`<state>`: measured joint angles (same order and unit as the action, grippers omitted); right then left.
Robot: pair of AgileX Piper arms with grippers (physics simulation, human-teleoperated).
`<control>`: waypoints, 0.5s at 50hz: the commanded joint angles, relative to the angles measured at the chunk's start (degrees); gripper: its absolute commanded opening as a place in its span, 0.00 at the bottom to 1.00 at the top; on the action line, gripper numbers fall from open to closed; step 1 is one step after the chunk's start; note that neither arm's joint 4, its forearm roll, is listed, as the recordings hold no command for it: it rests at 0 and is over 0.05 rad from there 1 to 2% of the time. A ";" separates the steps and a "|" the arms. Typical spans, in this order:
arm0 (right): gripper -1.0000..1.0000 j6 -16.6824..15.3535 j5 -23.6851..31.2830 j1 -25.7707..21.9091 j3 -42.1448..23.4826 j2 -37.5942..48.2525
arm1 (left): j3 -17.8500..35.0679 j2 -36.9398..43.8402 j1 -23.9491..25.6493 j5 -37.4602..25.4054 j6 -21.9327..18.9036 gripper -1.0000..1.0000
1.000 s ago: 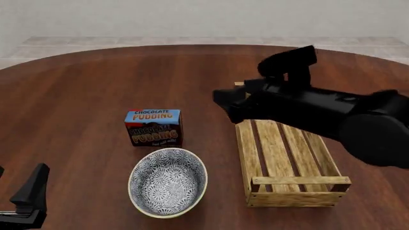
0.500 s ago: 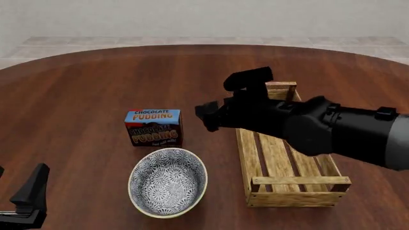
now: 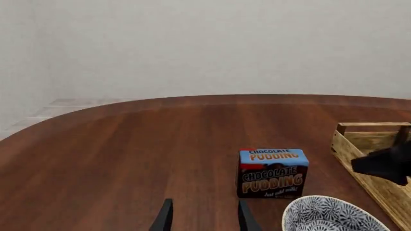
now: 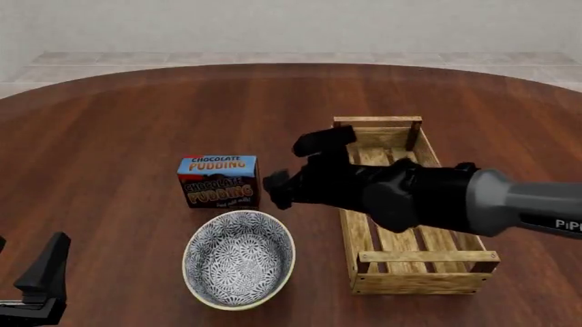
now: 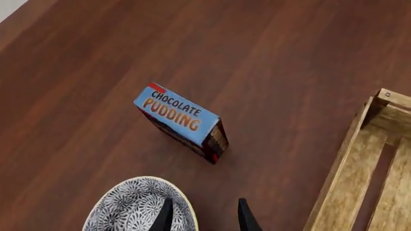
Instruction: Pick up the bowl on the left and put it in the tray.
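A: Front view first. Where is the bowl (image 4: 239,259)?

B: On the table (image 4: 118,136), at about 7 o'clock from centre. The pudding box (image 4: 218,181) stands just beyond it at its 12 o'clock, a narrow gap between. The tray (image 4: 405,204) lies at the bowl's 3 o'clock, long axis running away from the camera, nothing inside it.

A: Arms?

B: Right gripper (image 4: 277,189) hangs above the table between box and tray, at 1 o'clock off the bowl. Its arm crosses over the tray. Cannot tell jaw spacing here. Left gripper (image 4: 41,276) sits low at 8 o'clock, well apart from the bowl.

A: Left wrist view?

B: Left gripper (image 3: 204,216) fingers parted, only table between them. Pudding box (image 3: 272,173) ahead, bowl (image 3: 330,215) rim partly cut by the frame edge, tray (image 3: 359,144) corner beyond.

A: Right wrist view?

B: Right gripper (image 5: 204,215) fingers spread, holding nothing; one finger (image 5: 167,215) overlaps the bowl (image 5: 138,204) rim, the other over bare wood. Contact unclear. Pudding box (image 5: 183,121) and tray (image 5: 359,183) edge also in view.
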<state>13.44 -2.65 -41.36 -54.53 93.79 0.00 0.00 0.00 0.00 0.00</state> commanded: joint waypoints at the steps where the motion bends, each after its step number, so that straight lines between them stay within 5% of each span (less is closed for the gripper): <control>1: 1.00 0.90 -1.43 -1.80 0.24 3.25 | 0.00 0.00 0.00 0.00 0.00 1.00; 25: 1.00 3.33 -5.46 -2.98 2.55 6.55 | 0.00 0.00 0.00 0.00 0.00 1.00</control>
<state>15.64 -6.27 -43.91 -52.56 98.14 0.00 0.00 0.00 0.00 0.00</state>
